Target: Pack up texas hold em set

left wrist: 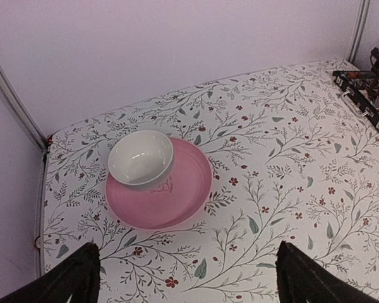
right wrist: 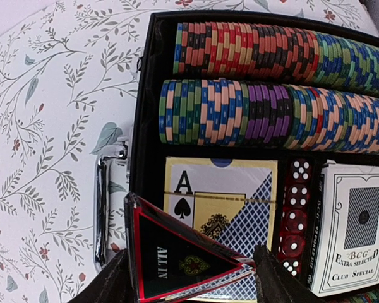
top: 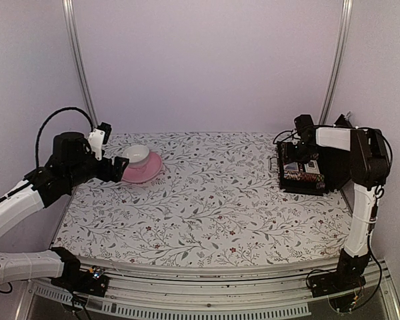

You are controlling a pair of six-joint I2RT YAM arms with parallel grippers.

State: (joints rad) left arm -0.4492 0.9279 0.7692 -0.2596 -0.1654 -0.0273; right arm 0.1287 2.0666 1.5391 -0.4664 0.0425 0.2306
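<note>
1. The jaws of the right gripper [right wrist: 191, 251] are clamping the red-black triangle marker [right wrist: 174, 252] at a middling width, one finger against each side, at the lower centre of the right wrist view. The jaws of the left gripper [left wrist: 186, 273] are standing wide and holding nothing, hanging over the pink saucer [left wrist: 183, 189] and white cup [left wrist: 141, 158].
2. The case [right wrist: 144, 82] is lying open at the right of the overhead view, well apart from the saucer on the table [top: 213, 207]. Two chip rolls [right wrist: 271, 117] are filling its upper rows. Below them are sitting an ace-faced card deck [right wrist: 208, 189], red dice [right wrist: 297, 208] and a second deck [right wrist: 354, 233].
3. The step in hand is probably setting the marker into the case. Doing it well means lowering it flat and level, and opening only once it is resting — dropped from height, it could tip onto the chips or lodge on the rim by the handle [right wrist: 101, 208] and block the lid.
4. Whether the marker is touching the ace deck or hovering above it cannot be told. The frame is cutting off the marker's lowest corner and the case's bottom row — no free slot for the marker is showing, and the lid is hard to make out in the overhead view.
</note>
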